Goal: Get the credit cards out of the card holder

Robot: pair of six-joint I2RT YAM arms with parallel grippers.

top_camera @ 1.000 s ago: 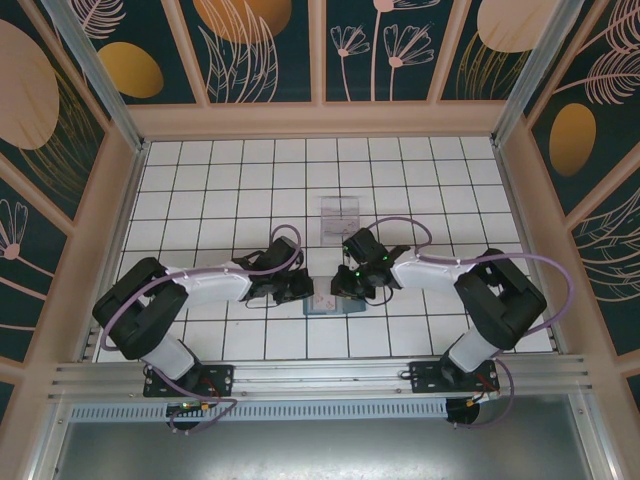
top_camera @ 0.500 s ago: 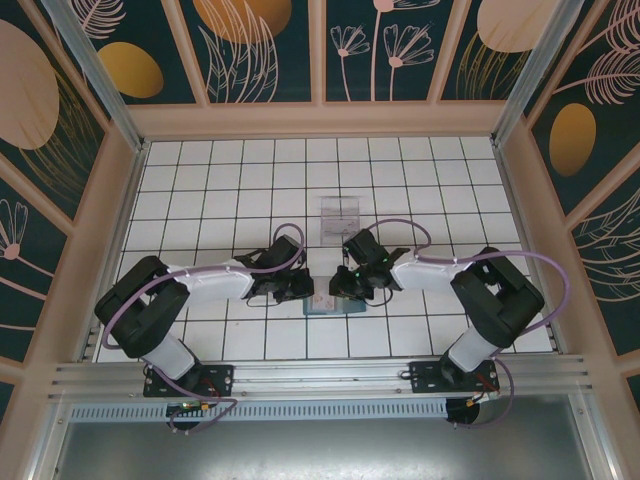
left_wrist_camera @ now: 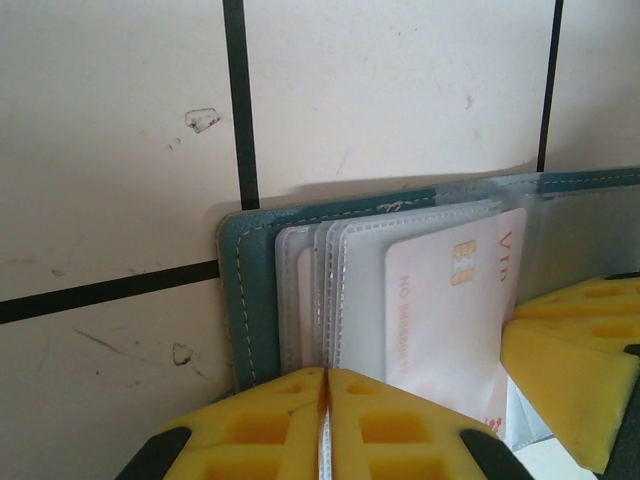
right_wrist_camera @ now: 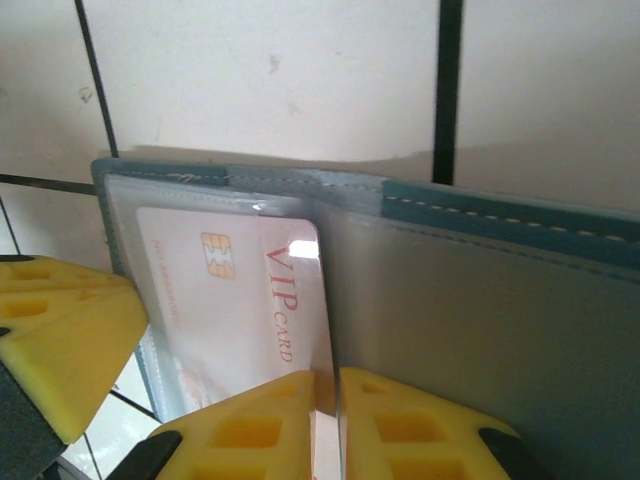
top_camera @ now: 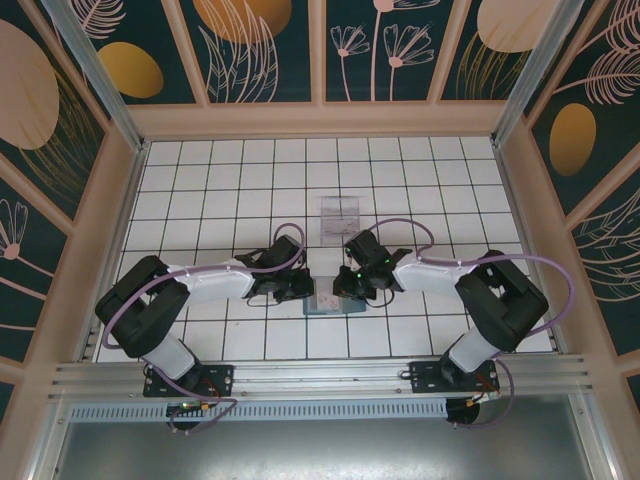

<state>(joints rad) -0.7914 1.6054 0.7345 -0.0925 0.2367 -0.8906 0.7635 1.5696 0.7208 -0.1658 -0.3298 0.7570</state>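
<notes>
- Left hand (top_camera: 300, 290) and right hand (top_camera: 345, 285) meet nose to nose over the teal card holder (top_camera: 328, 305) in the overhead view. It lies open on the tiled desk (top_camera: 230, 190), between the two and near the front edge. Both arms reach inward, elbows bowed out, wrists low. A clear tray (top_camera: 340, 220) sits apart, farther back.
- From the left wrist, the left hand's yellow fingers (left_wrist_camera: 270, 420) are pressed together at the near edge of the holder's fan of clear sleeves (left_wrist_camera: 305, 290). Whether a sleeve is nipped between them cannot be told. A pale pink card (left_wrist_camera: 445, 310) sits in its sleeve just beside, and a finger of the right hand (left_wrist_camera: 565, 370) flanks its other side.
- From the right wrist, the right hand's fingers (right_wrist_camera: 250, 420) are all but pressed together. The thin slit between them lines up with the pink card's long edge. Whether card or sleeve is pinched cannot be told.
- The step in hand looks like steadying the holder and getting a grip on the first card; no card is out yet.
- The next move calls for a firm pinch on the card alone. A straight pull along the sleeve should follow while the left hand pins the holder, or the whole holder may drag along.
</notes>
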